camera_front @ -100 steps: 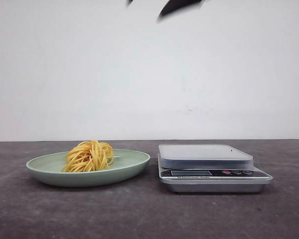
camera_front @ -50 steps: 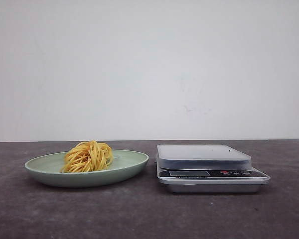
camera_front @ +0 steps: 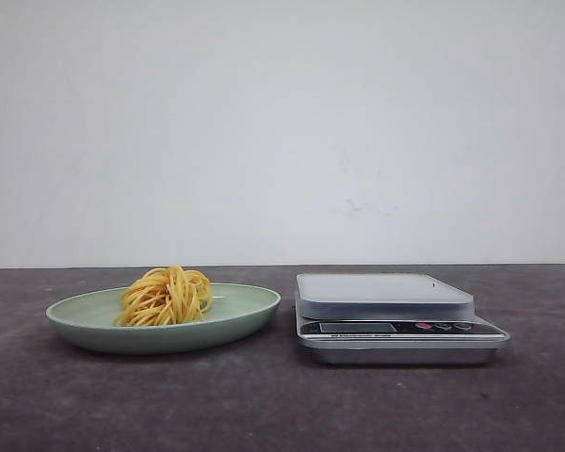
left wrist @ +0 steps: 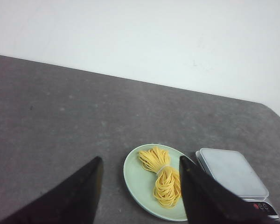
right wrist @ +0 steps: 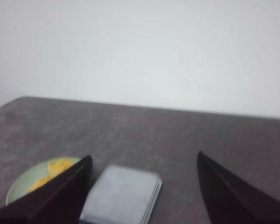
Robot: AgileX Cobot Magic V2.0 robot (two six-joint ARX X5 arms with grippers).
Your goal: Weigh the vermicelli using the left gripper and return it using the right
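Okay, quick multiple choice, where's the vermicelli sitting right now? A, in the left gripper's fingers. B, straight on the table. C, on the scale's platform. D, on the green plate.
D: the vermicelli lies as a nest on the green plate, the scale beside it has a bare platform, and the left gripper is open back from the plate, holding nothing.

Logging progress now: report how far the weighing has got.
Done: nothing visible. The vermicelli lies on the plate, and the scale pan is bare. In hand: left gripper open, raised and back from the plate; right gripper open, raised and back from the scale. Left: pick, weigh, return.
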